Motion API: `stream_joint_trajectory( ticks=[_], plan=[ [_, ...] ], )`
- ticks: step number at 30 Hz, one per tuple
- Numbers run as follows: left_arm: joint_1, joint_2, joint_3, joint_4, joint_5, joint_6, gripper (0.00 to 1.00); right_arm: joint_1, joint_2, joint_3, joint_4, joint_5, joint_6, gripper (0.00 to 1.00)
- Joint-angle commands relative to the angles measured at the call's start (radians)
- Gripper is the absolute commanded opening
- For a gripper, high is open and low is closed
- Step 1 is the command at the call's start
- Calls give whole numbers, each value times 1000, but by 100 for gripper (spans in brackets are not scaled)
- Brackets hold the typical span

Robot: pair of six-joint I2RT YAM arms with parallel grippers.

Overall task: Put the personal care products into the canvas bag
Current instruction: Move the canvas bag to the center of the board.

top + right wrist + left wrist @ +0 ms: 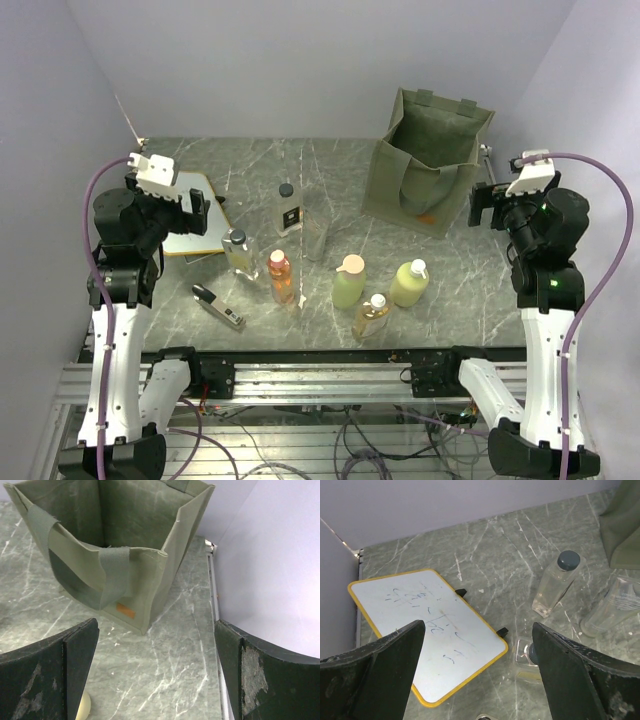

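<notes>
The olive canvas bag (430,160) (165,555) stands open and upright at the back right. The personal care products stand mid-table: a clear dark-capped bottle (288,207) (555,582), a translucent grey container (316,235) (615,607), a clear black-capped bottle (239,250) (524,655), an orange bottle (281,277), a pink-capped pale bottle (349,282), a white-capped yellow-green bottle (410,283) and an amber bottle (372,315). My left gripper (200,212) (478,630) hangs open above the whiteboard's edge. My right gripper (483,205) (156,630) is open and empty, right of the bag.
A white board with a yellow edge (195,225) (420,625) lies at the left. A slim black-and-silver gadget (218,307) lies in front of the bottles. Walls close in the table at the back and both sides.
</notes>
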State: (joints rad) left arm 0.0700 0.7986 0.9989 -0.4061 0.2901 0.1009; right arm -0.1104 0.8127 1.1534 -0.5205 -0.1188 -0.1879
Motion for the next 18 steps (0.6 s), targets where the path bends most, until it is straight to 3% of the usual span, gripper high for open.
stream_joint_trajectory(
  ticks=[1, 10, 18],
  plan=[
    [13, -6, -12, 57, 80, 7, 99, -8, 46, 24, 9, 43, -80, 100],
    [12, 1, -22, 69, 134, 5, 99, -8, 125, -20, 65, 33, -243, 99],
    [13, 9, -18, 68, 154, 5, 99, -9, 262, -23, 129, 3, -259, 95]
  ],
)
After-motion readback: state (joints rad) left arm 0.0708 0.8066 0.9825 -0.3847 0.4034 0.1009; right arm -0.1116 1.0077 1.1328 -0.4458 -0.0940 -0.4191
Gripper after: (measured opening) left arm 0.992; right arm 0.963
